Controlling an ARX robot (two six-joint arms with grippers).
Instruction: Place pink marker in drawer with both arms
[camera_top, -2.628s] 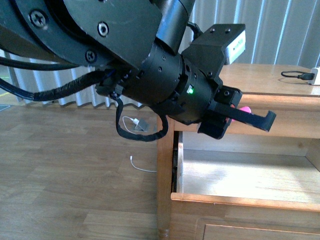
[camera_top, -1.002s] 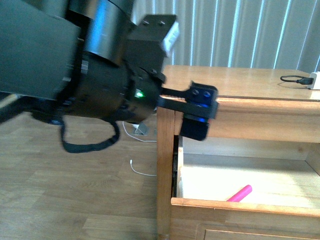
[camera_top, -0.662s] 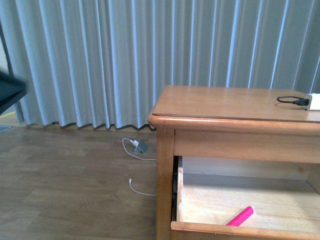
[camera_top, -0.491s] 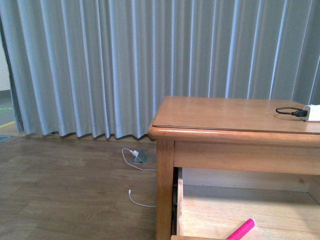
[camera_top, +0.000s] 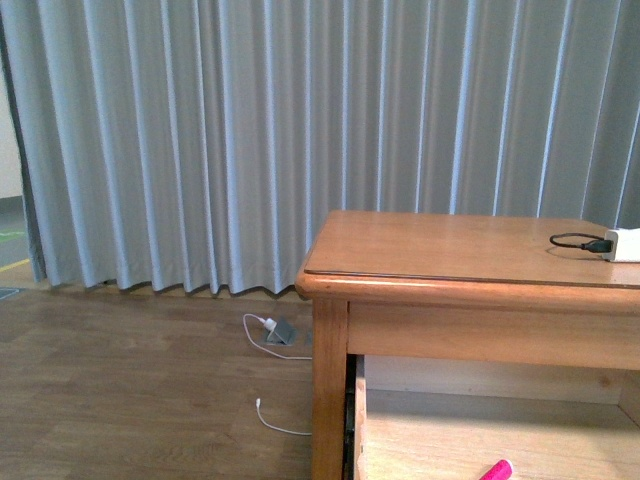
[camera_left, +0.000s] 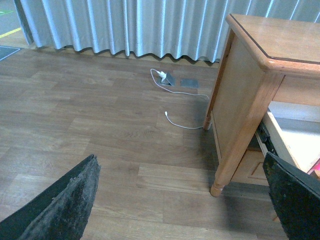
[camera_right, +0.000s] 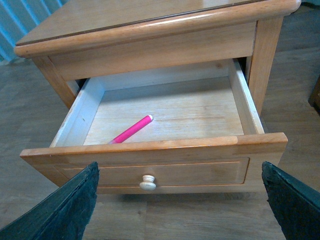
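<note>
In the front view the lower edge cuts off most of the drawer (camera_top: 480, 440), so only the tip of the pink marker (camera_top: 497, 470) shows there. The right wrist view shows the marker lying slantwise on the drawer floor, one end hidden behind the front panel. The left gripper (camera_left: 180, 162) is spread wide and empty over the floor beside the cabinet (camera_left: 250, 85). The right gripper (camera_right: 180, 170) is equally wide and empty before the knob (camera_right: 147, 184). The left arm that earlier filled the front view, carrying the marker, is gone from it
</note>
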